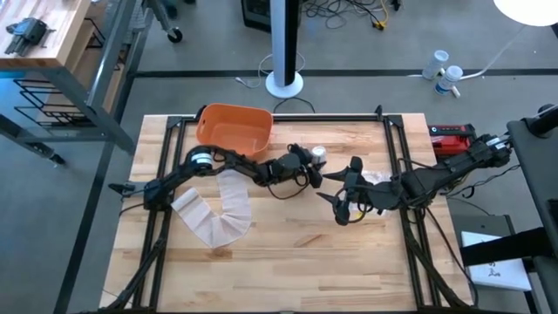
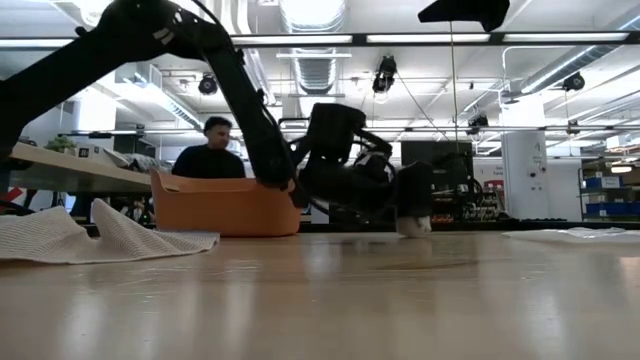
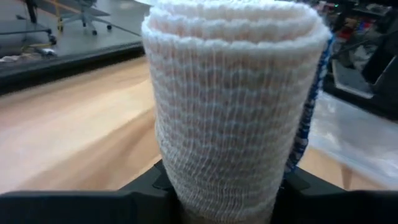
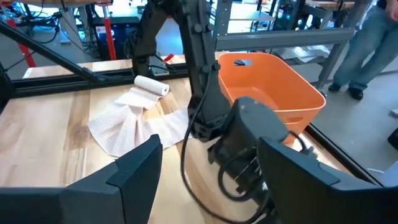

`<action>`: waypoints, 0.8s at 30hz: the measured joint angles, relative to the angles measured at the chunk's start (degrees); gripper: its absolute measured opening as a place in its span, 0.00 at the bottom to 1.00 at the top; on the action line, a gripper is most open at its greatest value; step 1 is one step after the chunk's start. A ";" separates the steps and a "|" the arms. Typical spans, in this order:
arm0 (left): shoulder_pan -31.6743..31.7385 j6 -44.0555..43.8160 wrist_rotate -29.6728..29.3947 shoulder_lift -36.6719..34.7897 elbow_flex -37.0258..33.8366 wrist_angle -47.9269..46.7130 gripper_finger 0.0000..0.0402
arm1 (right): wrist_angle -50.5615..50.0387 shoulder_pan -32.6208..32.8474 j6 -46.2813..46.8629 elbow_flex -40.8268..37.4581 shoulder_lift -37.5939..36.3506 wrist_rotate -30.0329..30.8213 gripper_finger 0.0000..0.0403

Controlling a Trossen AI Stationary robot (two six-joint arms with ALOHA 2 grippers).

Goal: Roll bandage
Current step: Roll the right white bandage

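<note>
Because rolling a bandage needs flat room to work, the wooden table [image 1: 288,235] is left mostly bare, with the orange bin [image 1: 234,127] pushed to its far edge, where it can take finished rolls without crowding the arms. Between the two sits the unrolled bandage [image 1: 218,214], a long strip lying loose and kinked on the left half of the table, one end already wound into a small roll [image 4: 152,85] that rests on the wood. That slack presumably lets the strip feed without dragging.

The left arm reaches across toward the table's middle, and the left gripper [image 1: 307,162] pinches a second, tightly wound bandage roll [image 3: 233,106] between its fingers, holding it upright near the table centre and close to the surface; squeezing it from both sides keeps the layers from springing open. In the low view this roll [image 2: 414,224] hangs just at the tabletop.

The right gripper [image 1: 346,202] waits just beside it, fingers spread wide and holding nothing, facing the left gripper as if ready to steady or take the roll. A crumpled clear wrapper [image 1: 377,179] lies near the right arm.
</note>
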 joint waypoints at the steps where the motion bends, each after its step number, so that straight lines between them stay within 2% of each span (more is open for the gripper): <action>1: -0.02 -0.03 -0.15 0.38 -0.08 0.56 0.33 | -0.08 0.00 0.00 0.00 0.02 -0.04 0.64; 6: -0.10 1.02 -0.62 1.14 -0.11 1.53 0.38 | -1.63 0.29 0.33 0.00 0.13 -0.94 0.66; 11: -0.28 1.05 -0.66 1.14 -0.09 1.26 0.47 | -4.06 1.33 1.18 0.00 0.13 -4.63 0.69; 24: -0.79 1.05 -1.13 0.76 -0.15 0.53 0.66 | -10.61 2.92 5.90 -0.25 0.13 -4.56 0.75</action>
